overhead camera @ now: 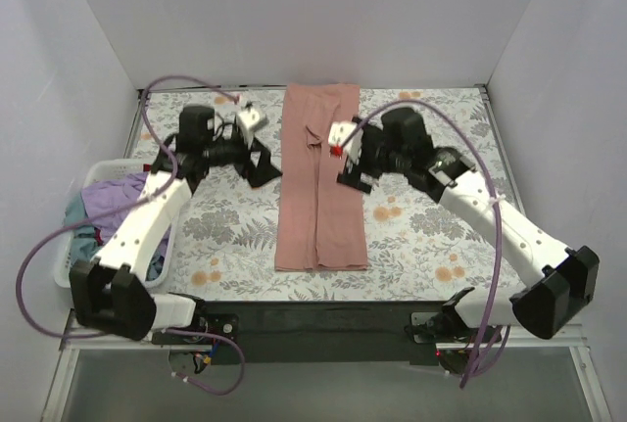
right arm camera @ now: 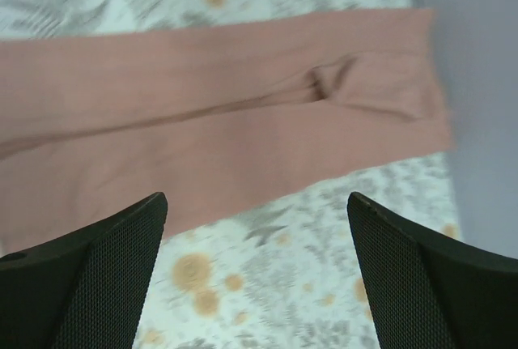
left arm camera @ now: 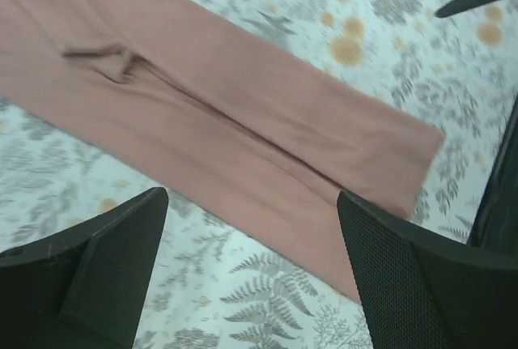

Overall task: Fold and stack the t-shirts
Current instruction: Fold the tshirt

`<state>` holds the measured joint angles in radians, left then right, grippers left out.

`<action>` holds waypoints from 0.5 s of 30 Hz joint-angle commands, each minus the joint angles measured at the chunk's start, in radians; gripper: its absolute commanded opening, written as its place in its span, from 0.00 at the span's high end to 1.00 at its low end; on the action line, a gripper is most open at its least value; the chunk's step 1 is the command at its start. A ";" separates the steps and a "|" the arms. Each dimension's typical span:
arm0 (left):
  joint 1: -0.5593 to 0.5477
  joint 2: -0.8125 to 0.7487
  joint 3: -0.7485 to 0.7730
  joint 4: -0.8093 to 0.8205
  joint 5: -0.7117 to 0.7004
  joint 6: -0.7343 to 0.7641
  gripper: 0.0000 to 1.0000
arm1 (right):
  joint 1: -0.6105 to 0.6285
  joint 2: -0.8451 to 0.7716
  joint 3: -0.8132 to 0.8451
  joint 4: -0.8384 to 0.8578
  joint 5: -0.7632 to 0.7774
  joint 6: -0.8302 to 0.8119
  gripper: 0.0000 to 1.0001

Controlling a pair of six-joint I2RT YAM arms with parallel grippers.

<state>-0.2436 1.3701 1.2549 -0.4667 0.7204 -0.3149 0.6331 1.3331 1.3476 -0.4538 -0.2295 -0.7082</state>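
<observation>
The salmon-pink trousers lie as a long, soft, folded strip on the flower-printed tablecloth (overhead camera: 431, 236). The left gripper (left arm camera: 251, 197) and the right gripper (right arm camera: 256, 199) are spread wide.

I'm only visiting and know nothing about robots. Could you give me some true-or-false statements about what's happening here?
1. The pink trousers lie folded into a long strip on the table. True.
2. The left end effector grips those trousers. False: its jaws stand open, holding nothing.
3. The right end effector is open. True.
4. The white basket stands at the table's right edge. False: it is at the left edge, with a purple t-shirt inside.
</observation>
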 commanded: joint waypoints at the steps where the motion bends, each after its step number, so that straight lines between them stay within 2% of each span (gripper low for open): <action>1: -0.009 -0.226 -0.345 -0.037 0.191 0.233 0.14 | 0.068 -0.073 -0.215 -0.152 -0.085 -0.073 0.03; 4: -0.051 -0.308 -0.483 -0.024 0.203 0.363 0.22 | 0.082 -0.109 -0.359 -0.175 -0.135 -0.112 0.12; 5: -0.077 -0.331 -0.552 -0.029 0.203 0.410 0.29 | 0.088 -0.107 -0.393 -0.174 -0.137 -0.129 0.14; 6: -0.095 -0.339 -0.583 -0.030 0.180 0.446 0.32 | 0.111 -0.104 -0.427 -0.171 -0.136 -0.146 0.21; 8: -0.150 -0.335 -0.649 -0.027 0.156 0.538 0.36 | 0.137 -0.095 -0.496 -0.152 -0.136 -0.175 0.26; 9: -0.167 -0.327 -0.666 -0.018 0.139 0.551 0.40 | 0.151 -0.092 -0.511 -0.140 -0.134 -0.181 0.33; 12: -0.215 -0.296 -0.725 0.039 0.088 0.540 0.47 | 0.201 -0.069 -0.556 -0.106 -0.123 -0.203 0.39; 15: -0.269 -0.301 -0.788 0.095 0.042 0.530 0.48 | 0.220 -0.052 -0.588 -0.062 -0.111 -0.203 0.40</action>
<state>-0.4736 1.0794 0.5133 -0.4614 0.8085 0.1642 0.8375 1.2697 0.7792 -0.5915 -0.3252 -0.8787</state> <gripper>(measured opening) 0.521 0.603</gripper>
